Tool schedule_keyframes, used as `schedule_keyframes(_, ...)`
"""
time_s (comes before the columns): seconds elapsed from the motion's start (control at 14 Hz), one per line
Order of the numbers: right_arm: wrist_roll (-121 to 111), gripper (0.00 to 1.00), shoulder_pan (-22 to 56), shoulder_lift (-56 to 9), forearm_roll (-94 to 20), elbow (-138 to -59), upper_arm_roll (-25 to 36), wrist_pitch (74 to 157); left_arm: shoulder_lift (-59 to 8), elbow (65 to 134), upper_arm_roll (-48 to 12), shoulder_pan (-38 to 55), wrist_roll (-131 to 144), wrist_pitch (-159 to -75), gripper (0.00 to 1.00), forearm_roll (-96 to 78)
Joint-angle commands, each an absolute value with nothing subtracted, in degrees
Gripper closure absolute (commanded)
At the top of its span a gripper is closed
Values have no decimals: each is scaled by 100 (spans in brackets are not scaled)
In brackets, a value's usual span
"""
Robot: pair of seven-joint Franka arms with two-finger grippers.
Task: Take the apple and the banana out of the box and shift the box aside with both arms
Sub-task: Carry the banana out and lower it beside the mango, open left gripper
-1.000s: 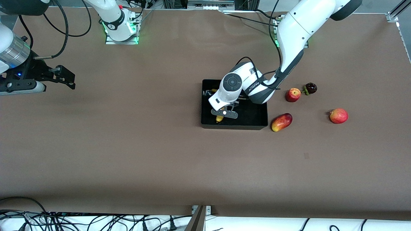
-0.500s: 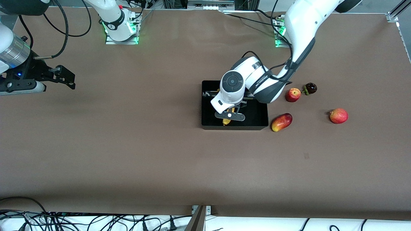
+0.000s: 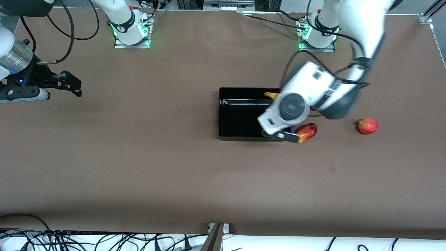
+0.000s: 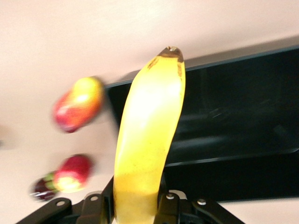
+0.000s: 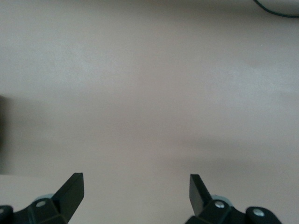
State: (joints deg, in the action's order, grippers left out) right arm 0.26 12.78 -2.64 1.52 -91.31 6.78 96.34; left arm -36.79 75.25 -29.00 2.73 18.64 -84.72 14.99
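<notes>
My left gripper (image 4: 138, 198) is shut on the thick end of the yellow banana (image 4: 149, 140) and holds it in the air over the edge of the black box (image 3: 240, 115) at the left arm's end. In the front view only the banana's tip (image 3: 270, 94) shows past the wrist. The box shows nothing inside. The small red apple (image 4: 72, 173) shows only in the left wrist view; the left arm hides it in the front view. My right gripper (image 3: 71, 85) is open and empty, waiting over bare table at the right arm's end, as its wrist view (image 5: 135, 186) also shows.
The oval red-yellow mango (image 3: 306, 131) lies right beside the box, partly under the left hand. A larger red round fruit (image 3: 367, 126) lies nearer the left arm's end. A dark fruit (image 4: 43, 189) lies next to the apple.
The left gripper has risen out of the box with the banana and swung toward the left arm's end of the table, now covering the apple. The right arm has not moved.
</notes>
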Motion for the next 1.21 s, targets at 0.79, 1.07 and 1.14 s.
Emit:
schedule_keyframes(0.79,35,0,1283,-308,273,-9035,624,9624,-4025,9782,-2848,-2416,-492,-11179,73,2723)
schedule_keyframes(1.07,70,0,1327,-316,211,-9035,606,9896,-3833,9677,-2935,-2382,-466,-10988,0,2707)
schedule_keyframes(1.14,70,0,1379,-316,228,-9035,606,9923,-3684,9555,-3083,-2382,-475,-10682,0,2690)
